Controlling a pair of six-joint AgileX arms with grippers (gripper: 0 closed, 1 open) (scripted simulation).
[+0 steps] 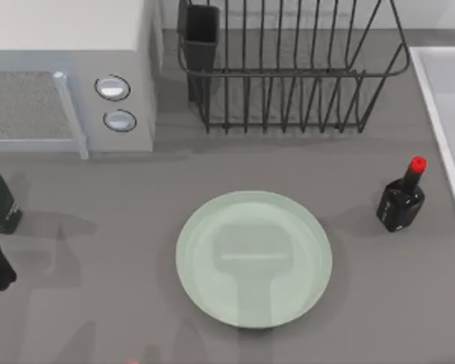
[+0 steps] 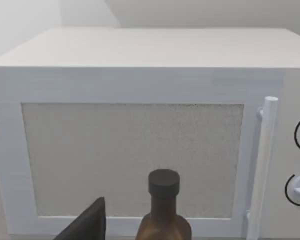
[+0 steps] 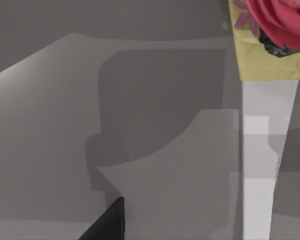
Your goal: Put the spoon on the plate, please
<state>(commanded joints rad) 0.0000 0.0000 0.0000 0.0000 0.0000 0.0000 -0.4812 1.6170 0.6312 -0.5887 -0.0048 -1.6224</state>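
Glossy white spoon [image 3: 266, 150], rose-tipped — right pincer [image 3: 109, 222] grip: cannot tell; round mint plate [image 1: 212, 227].

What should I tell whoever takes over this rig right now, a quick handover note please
Left arm: parked at the table's left edge, its wrist camera facing the microwave and a brown bottle.
Right arm: its wrist view looks close onto the spoon, white handle with a pink-red ornament at the end, lying on the grey table. Whether it grips the spoon cannot be told.
Plate: mid-table, nothing on it, only a shadow across it.
Done: nothing is on the plate yet.
Left: get the spoon onto the plate.
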